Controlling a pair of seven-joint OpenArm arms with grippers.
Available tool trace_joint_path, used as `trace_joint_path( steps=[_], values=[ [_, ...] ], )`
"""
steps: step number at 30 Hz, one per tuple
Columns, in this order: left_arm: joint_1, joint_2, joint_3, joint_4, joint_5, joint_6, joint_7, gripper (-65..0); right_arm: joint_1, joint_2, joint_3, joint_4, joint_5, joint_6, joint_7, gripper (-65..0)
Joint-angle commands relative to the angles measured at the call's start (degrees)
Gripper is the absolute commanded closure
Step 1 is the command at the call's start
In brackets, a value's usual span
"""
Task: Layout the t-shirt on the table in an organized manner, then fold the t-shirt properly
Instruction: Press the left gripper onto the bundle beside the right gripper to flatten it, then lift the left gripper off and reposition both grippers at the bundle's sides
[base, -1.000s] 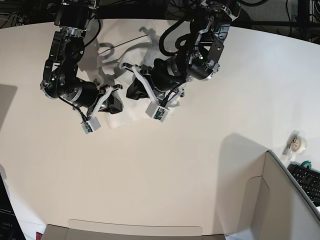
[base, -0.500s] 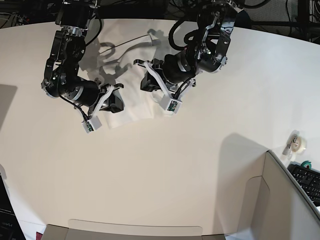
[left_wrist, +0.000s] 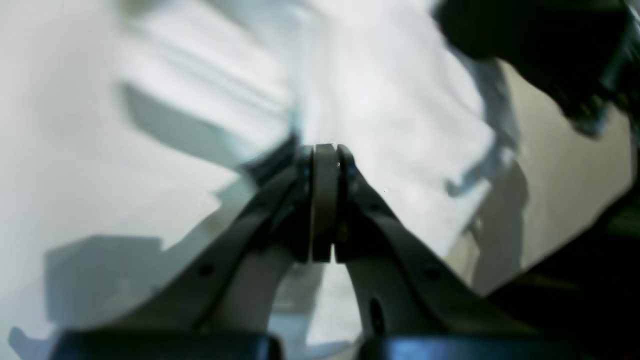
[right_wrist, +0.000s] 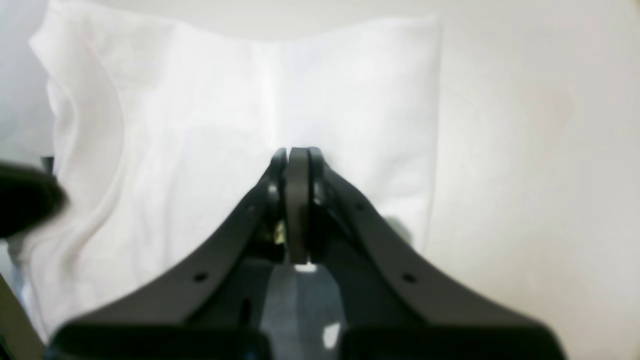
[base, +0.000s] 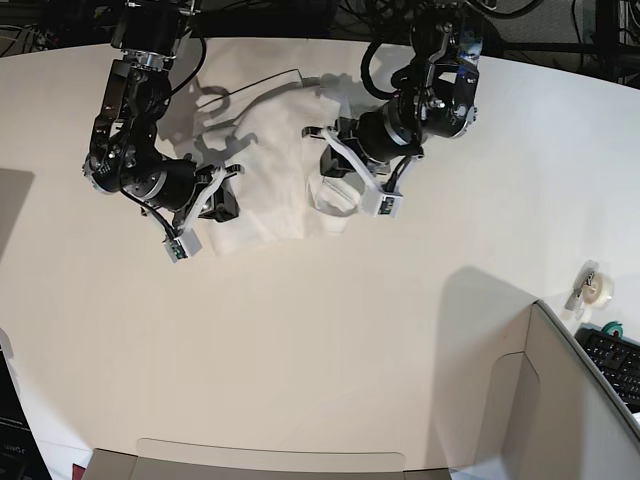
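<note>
The white t-shirt (base: 270, 150) lies plain side up, rumpled, on the off-white table (base: 300, 350) between my two arms. My left gripper (base: 330, 165), on the right in the base view, is at the shirt's right edge beside a loose fold. In the blurred left wrist view the left gripper (left_wrist: 325, 150) is shut high over the t-shirt (left_wrist: 390, 100), with no cloth showing between its pads. My right gripper (base: 232, 200) is at the shirt's lower left. Its wrist view shows the right gripper (right_wrist: 297, 150) shut over the flat t-shirt (right_wrist: 200, 100), with bare table (right_wrist: 525, 150) to the right.
A tape roll (base: 597, 288) and a keyboard (base: 615, 360) sit at the right edge, next to a grey-beige partition panel (base: 560, 400). A cardboard edge (base: 270, 460) runs along the bottom. Dark cables hang beyond the table's curved far edge.
My left arm has swept to the right across the shirt, uncovering more white cloth. The right arm has barely moved. Both grippers stay shut.
</note>
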Motion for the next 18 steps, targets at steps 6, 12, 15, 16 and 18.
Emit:
trace_joint_path(
  steps=[6, 12, 15, 16, 18],
  values=[
    [1.12, -2.64, -3.85, 1.24, -0.71, -0.25, -0.52, 0.0, 1.0, 0.21, 0.15, 1.11, 1.1, 0.29, 1.05, 0.0],
    [3.93, -2.82, -9.48, 6.78, -0.71, -0.34, -0.52, 0.0, 2.67, 0.3, 0.24, 5.77, 1.1, 0.29, 1.05, 0.0],
    [5.6, -2.91, -10.97, 7.84, -0.88, -0.6, -0.52, 0.0, 5.31, 0.3, 0.24, 8.4, 0.84, 0.29, 1.05, 0.0],
    [5.95, -3.08, -10.88, 7.84, -0.88, -0.69, -0.43, 0.0, 6.37, 0.39, 0.24, 8.58, 0.75, 0.29, 1.05, 0.0],
    [6.83, -5.72, -10.36, 7.84, -1.06, -0.87, 1.24, 0.0, 9.36, 0.56, 0.24, 7.96, 0.4, 0.29, 1.05, 0.0]
  ],
)
